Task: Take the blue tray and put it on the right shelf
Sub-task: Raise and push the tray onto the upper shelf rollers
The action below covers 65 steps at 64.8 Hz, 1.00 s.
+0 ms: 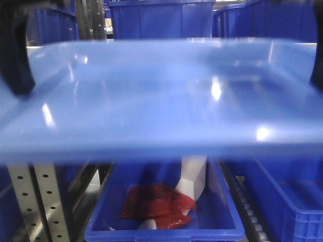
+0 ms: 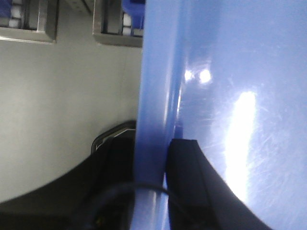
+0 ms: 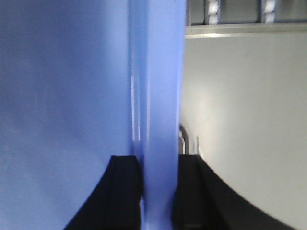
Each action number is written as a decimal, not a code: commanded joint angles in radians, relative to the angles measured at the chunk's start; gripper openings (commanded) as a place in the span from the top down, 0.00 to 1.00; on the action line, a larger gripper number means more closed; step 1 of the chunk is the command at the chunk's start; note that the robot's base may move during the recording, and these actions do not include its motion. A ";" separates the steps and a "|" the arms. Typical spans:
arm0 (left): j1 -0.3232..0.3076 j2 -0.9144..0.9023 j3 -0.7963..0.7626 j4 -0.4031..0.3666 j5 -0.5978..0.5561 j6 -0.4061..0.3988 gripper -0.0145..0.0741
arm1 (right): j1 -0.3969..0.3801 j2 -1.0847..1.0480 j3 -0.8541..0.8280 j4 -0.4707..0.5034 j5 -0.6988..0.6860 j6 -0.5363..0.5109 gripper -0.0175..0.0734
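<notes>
The blue tray, glossy and pale blue, fills most of the front view and hangs level in the air in front of the rack. My left gripper is shut on its left rim, and my right gripper on its right rim. In the left wrist view the black fingers of the left gripper clamp the rolled rim from both sides. The right wrist view has the right gripper pinching the opposite rim the same way. Grey perforated posts of the left shelf show below the tray; its front rail is hidden.
Dark blue storage bins stand behind the tray. Below it, an open bin holds red packets and a white piece. Another bin sits lower right beside a roller rail. A pale grey surface lies under both wrists.
</notes>
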 commanded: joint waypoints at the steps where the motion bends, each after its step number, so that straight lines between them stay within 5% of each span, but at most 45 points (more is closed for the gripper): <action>1: -0.010 -0.029 -0.088 -0.073 -0.104 0.000 0.75 | 0.006 -0.024 -0.111 0.070 -0.072 -0.048 0.62; 16: 0.045 -0.008 -0.229 -0.005 -0.100 0.019 0.75 | -0.022 0.015 -0.289 0.019 -0.132 -0.060 0.62; 29: 0.154 0.073 -0.361 0.001 -0.220 0.135 0.75 | -0.095 0.147 -0.443 0.019 -0.156 -0.085 0.62; 42: 0.227 0.182 -0.490 -0.008 -0.368 0.152 0.75 | -0.138 0.322 -0.658 0.019 -0.160 -0.148 0.62; 65: 0.255 0.364 -0.621 0.057 -0.541 0.176 0.75 | -0.140 0.552 -0.919 0.018 -0.238 -0.176 0.62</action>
